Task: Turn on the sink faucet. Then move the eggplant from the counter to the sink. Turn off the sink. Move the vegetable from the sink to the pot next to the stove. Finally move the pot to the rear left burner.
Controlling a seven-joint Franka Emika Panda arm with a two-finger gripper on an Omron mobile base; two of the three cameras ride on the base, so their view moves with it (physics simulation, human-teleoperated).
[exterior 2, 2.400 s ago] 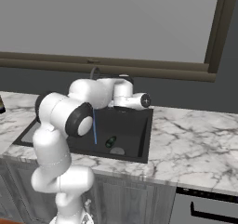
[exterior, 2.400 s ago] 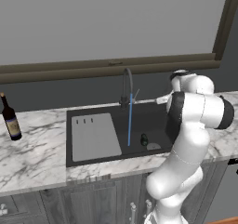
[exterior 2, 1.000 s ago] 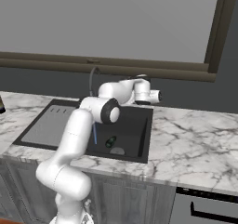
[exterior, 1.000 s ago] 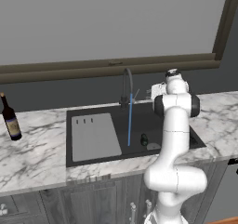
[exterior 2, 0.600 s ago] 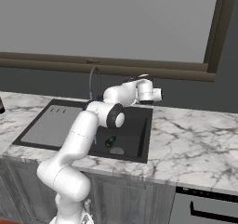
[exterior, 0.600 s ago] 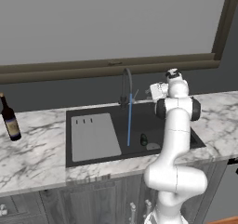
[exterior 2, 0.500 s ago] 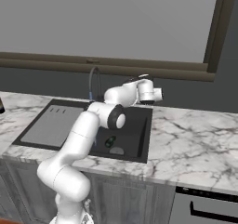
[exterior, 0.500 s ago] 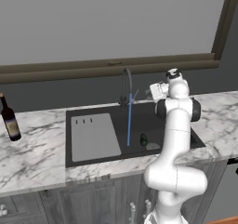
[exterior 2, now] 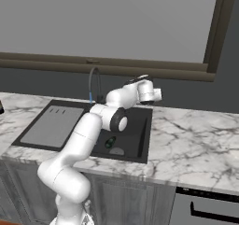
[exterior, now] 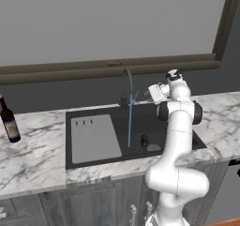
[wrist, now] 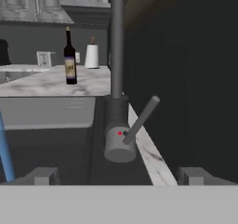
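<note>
The eggplant (exterior: 144,140) lies in the sink (exterior: 197,140) to the right of the running water stream (exterior: 130,122), so the step in hand is judged to be shutting off the faucet (exterior: 127,82). The gripper (exterior: 155,93), jaws spread wide and empty, faces the faucet lever (wrist: 141,120). It should approach squarely, then push the lever sideways to closed. Compared with a second ago, the hand has swung closer toward the faucet.
</note>
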